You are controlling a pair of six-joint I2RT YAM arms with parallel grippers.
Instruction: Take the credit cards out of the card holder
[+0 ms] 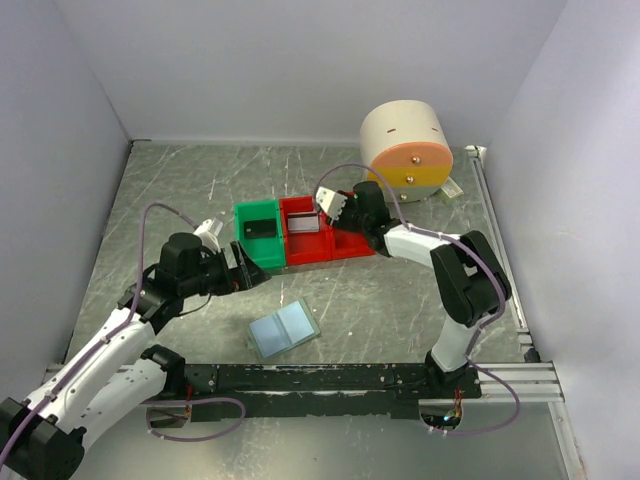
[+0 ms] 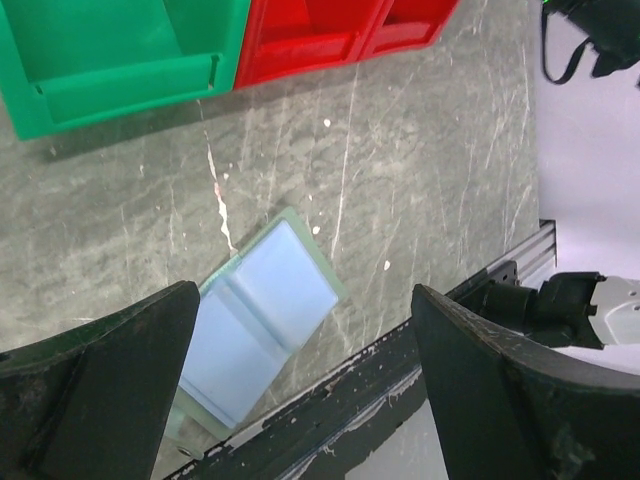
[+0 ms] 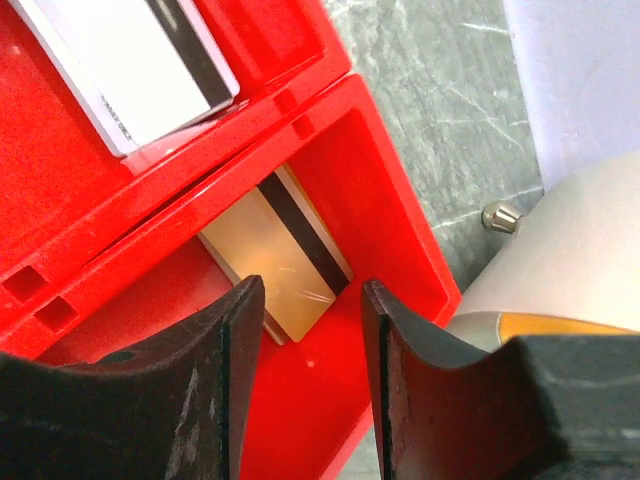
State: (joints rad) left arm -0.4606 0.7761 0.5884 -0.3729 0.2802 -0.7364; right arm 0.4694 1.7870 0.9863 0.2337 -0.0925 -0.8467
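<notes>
Your right jaws, close at the bottom of the right wrist view, stand partly apart and pinch nothing. Between them you see a gold-tan card (image 3: 275,260) with a black stripe, lying flat on the floor of a red bin (image 3: 400,215). One pale card (image 3: 125,65) with a dark stripe lies in the second red bin (image 3: 270,40), at the upper left. Your left jaws are spread wide and hold nothing; the card holder (image 2: 262,318) shows between them in the left wrist view. It lies open and flat on the table (image 1: 400,300), at lower centre of the top view, apart from the bins.
</notes>
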